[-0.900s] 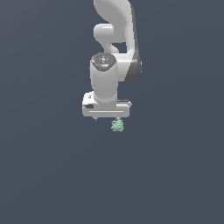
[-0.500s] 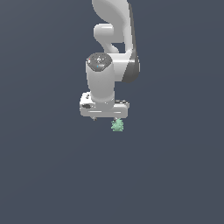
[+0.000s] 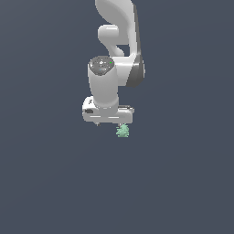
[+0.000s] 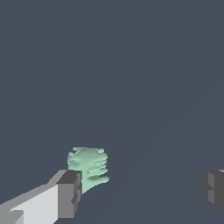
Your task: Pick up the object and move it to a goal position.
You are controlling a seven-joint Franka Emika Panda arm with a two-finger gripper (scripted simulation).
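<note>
The object (image 3: 122,131) is a tiny mint-green jagged lump on the dark floor, just below the exterior view's right end of my white hand. My gripper (image 3: 109,123) hangs over it, pointing down. In the wrist view my gripper (image 4: 140,192) is open, with its two grey fingertips (image 4: 69,194) far apart. The object (image 4: 89,166) lies right beside one fingertip, just inside the gap, and is partly hidden by it. I cannot tell whether it touches that fingertip. Nothing is held.
Only the plain dark grey floor (image 3: 183,183) shows around the arm. The white arm (image 3: 116,45) rises above the hand to the frame's top edge.
My hand has shifted slightly toward the exterior view's left. The object has stayed where it was.
</note>
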